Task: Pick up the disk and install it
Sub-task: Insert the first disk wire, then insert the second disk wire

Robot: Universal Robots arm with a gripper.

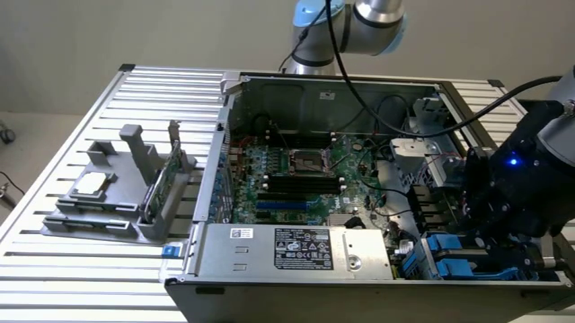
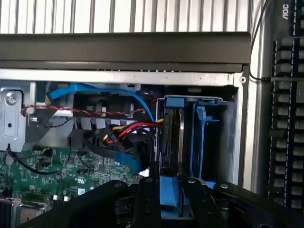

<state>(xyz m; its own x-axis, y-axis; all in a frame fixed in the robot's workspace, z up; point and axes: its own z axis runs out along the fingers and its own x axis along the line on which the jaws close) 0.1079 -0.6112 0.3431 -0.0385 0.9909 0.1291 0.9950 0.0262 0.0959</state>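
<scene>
1. One disk (image 2: 169, 142) stands on edge in the blue-framed drive bay (image 2: 199, 137) at the computer case's (image 1: 269, 282) corner.
2. Gripper (image 2: 169, 197) jaws straddle its blue carrier edge; whether they pinch it, I cannot tell.
3. Best to keep the disk parallel with the bay rails, clear of the cables (image 2: 128, 130).

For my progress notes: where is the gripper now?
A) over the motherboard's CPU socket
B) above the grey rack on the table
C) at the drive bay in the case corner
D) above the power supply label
C: the gripper hangs over the blue drive bay in the case corner, with the disk edge-on between its fingers.
</scene>
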